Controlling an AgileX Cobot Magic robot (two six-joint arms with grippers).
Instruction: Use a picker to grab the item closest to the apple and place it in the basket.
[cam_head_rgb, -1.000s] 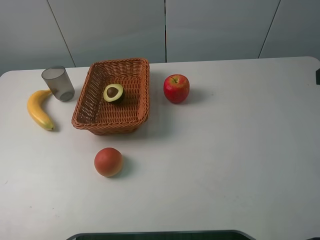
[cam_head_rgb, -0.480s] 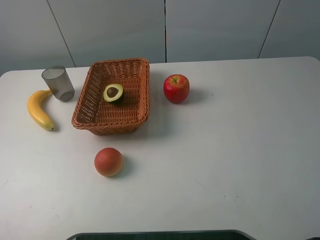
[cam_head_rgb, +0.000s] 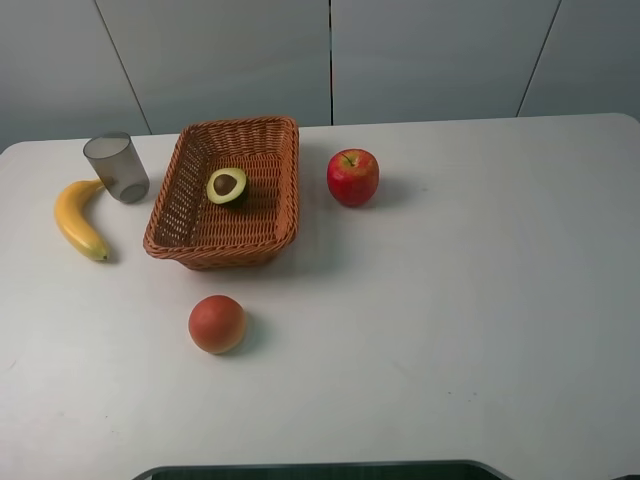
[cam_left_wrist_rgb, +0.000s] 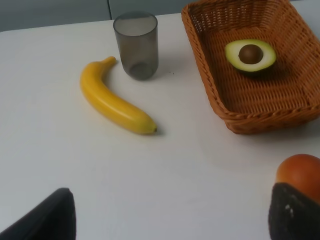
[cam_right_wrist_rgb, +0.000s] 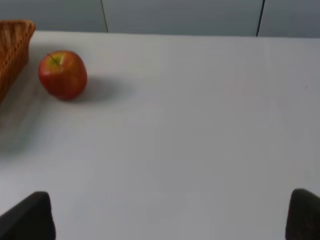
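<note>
A red apple (cam_head_rgb: 352, 177) stands on the white table just right of the woven basket (cam_head_rgb: 185, 215); the right wrist view also catches the apple (cam_right_wrist_rgb: 62, 75). A halved avocado (cam_head_rgb: 227, 186) lies inside the basket, cut face up, and the avocado (cam_left_wrist_rgb: 250, 54) shows again in the left wrist view. Neither arm appears in the high view. My left gripper (cam_left_wrist_rgb: 170, 220) is open, its dark fingertips (cam_left_wrist_rgb: 47, 217) spread wide over bare table near the banana. My right gripper (cam_right_wrist_rgb: 165, 220) is open too, well back from the apple, with nothing between its fingers.
A yellow banana (cam_head_rgb: 78, 218) and a grey translucent cup (cam_head_rgb: 116, 167) sit left of the basket. An orange-red round fruit (cam_head_rgb: 217, 323) rests in front of the basket. A dark ledge (cam_head_rgb: 320, 469) runs along the table's near edge.
</note>
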